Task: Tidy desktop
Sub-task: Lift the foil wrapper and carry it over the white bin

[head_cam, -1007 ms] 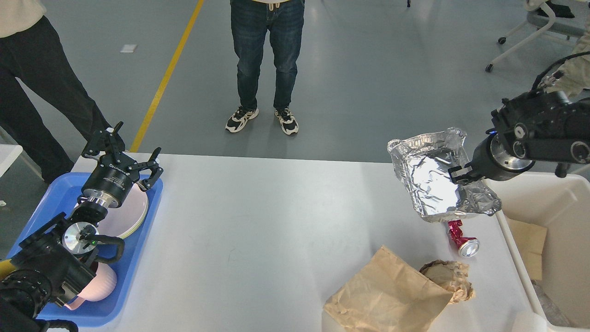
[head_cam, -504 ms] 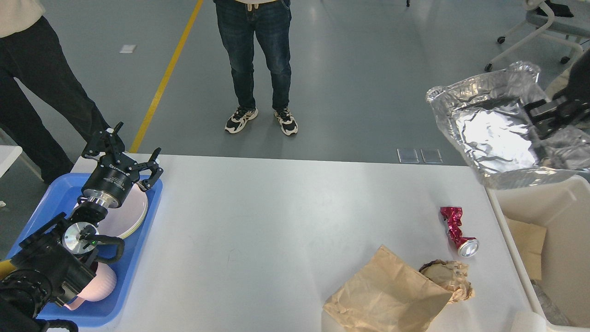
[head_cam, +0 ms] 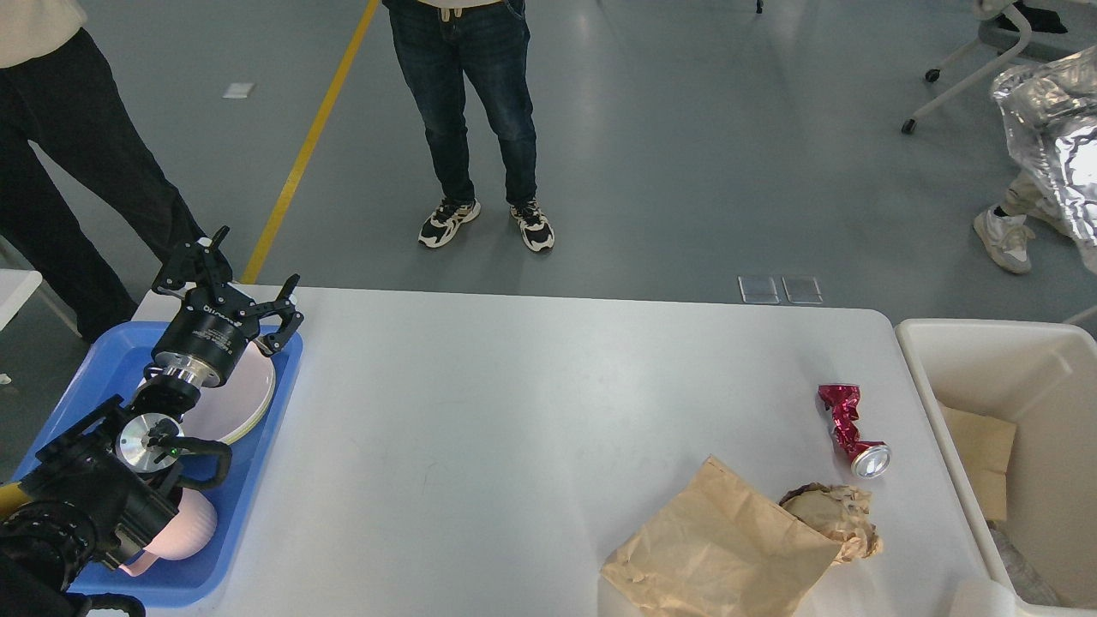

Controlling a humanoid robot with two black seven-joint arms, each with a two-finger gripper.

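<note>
The white desktop (head_cam: 514, 411) carries a crushed red can (head_cam: 848, 428), a flat brown paper bag (head_cam: 724, 548) and a crumpled brown paper wad (head_cam: 836, 514), all at its near right. My left gripper (head_cam: 244, 287) is open and empty, hovering over the far end of the blue tray (head_cam: 248, 506) at the left. A crumpled foil tray (head_cam: 1054, 128) hangs in the air at the top right edge of the view. My right gripper is out of view, so what holds the foil does not show.
The blue tray holds pale plates (head_cam: 240, 403) and a pink cup (head_cam: 184, 531). A cream bin (head_cam: 968, 330) with cardboard (head_cam: 986, 446) inside stands off the table's right edge. Three people (head_cam: 471, 128) stand beyond the far edge.
The foil tray has risen from the table's right end, up and to the right, nearly out of view. My right arm has left the view. The left arm has not moved.
</note>
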